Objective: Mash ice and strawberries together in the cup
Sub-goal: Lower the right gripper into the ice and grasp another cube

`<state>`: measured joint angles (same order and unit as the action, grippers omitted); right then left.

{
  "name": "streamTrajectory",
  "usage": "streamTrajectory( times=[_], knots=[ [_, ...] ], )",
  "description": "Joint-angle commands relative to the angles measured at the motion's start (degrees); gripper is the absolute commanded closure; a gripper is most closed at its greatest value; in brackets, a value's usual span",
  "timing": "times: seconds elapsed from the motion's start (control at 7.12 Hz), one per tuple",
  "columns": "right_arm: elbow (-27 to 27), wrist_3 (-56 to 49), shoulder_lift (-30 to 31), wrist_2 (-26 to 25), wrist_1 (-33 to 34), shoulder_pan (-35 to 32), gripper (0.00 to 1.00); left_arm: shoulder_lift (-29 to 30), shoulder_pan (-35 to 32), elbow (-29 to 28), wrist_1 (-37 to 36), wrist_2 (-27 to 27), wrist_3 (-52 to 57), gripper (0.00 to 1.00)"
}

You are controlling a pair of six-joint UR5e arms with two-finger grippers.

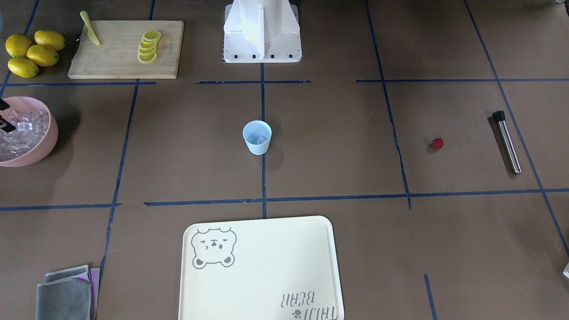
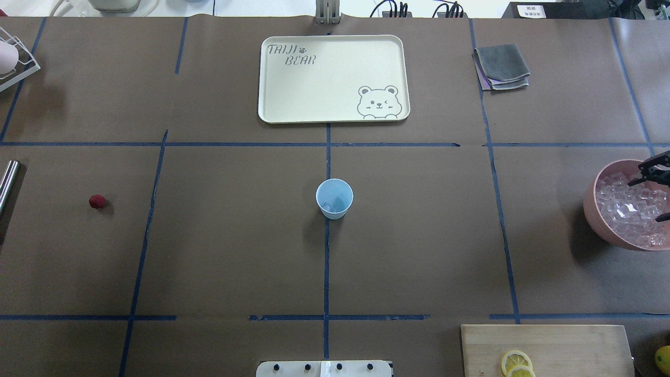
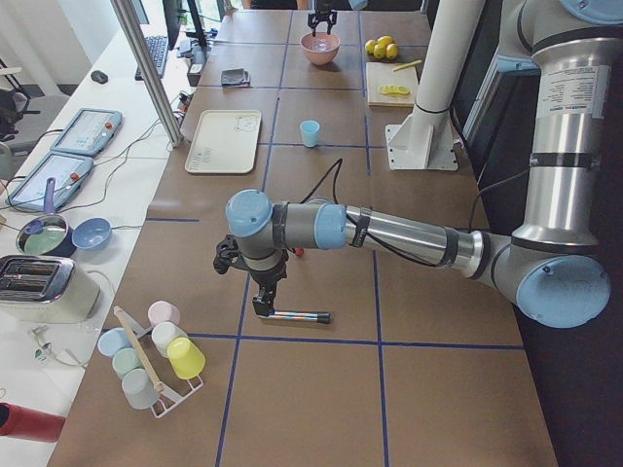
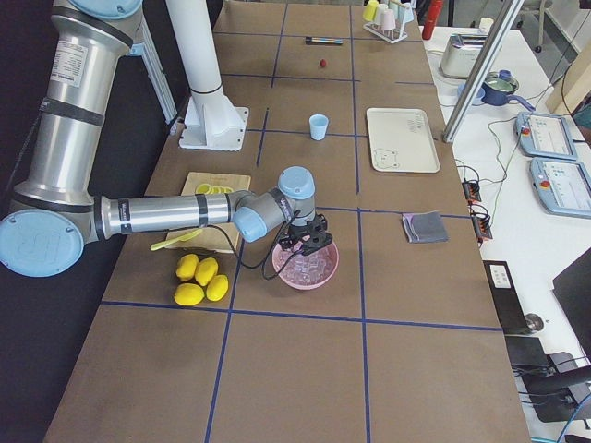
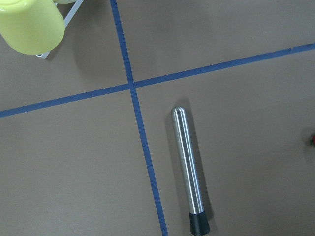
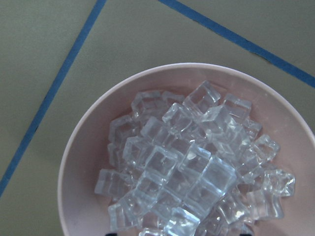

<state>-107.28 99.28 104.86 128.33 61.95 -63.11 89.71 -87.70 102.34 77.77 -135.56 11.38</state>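
The pale blue cup [image 2: 334,198] stands upright at the middle of the table, on the blue tape line that runs from the robot's edge to the operators' edge, and at least one clear cube of ice [image 1: 262,139] lies in its bottom. The strawberry [image 2: 97,201], a small dark red piece, lies alone on the brown paper well toward the table's left end. Just beyond it, nearer that end, a steel muddler [image 5: 189,172] with a black tip lies flat. The left gripper [image 3: 265,307] hangs right over the muddler; its jaws are spread wide. At the right end a pink bowl [image 2: 594,209] is heaped with more ice cubes, and the right gripper [image 2: 657,196] hovers above them with its jaws spread and nothing between them. A cream tray [image 2: 272,104] sits at the middle of the operators' edge, folded cloths [image 2: 501,65] toward that edge's right corner, and a cutting board [image 1: 115,58] with lemon slices [image 1: 149,46] by the robot's edge near the right end.
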Motion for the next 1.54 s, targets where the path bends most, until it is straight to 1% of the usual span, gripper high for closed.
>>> streamTrajectory(
  times=[0.0,0.28,0.98,1.12,1.26,1.4],
  knots=[
    [1.02,1.26,-1.49,-3.79,1.59,3.77,0.14,-1.03,-0.02,1.46,0.10,-0.05,-0.04,0.00],
    [1.02,1.53,-1.33,-3.61,1.69,3.69,0.15,-1.64,-0.02,3.04,0.10,-0.05,-0.13,0.00],
    [1.55,1.62,-1.68,-3.44,1.77,5.00,0.17,-1.82,-0.02,3.05,0.10,-0.14,-0.04,0.00],
    [1.55,1.62,-1.68,-3.70,1.77,5.44,0.20,-1.91,-0.02,3.05,0.10,-0.14,-0.04,0.00],
    [1.81,1.62,-1.77,-3.88,1.77,5.62,0.27,-2.52,-0.02,3.22,0.10,-0.14,0.04,0.00],
    [1.82,1.62,-1.68,-3.97,1.77,5.62,0.38,-2.52,-0.02,3.22,0.10,-0.23,0.04,0.00]
  ],
)
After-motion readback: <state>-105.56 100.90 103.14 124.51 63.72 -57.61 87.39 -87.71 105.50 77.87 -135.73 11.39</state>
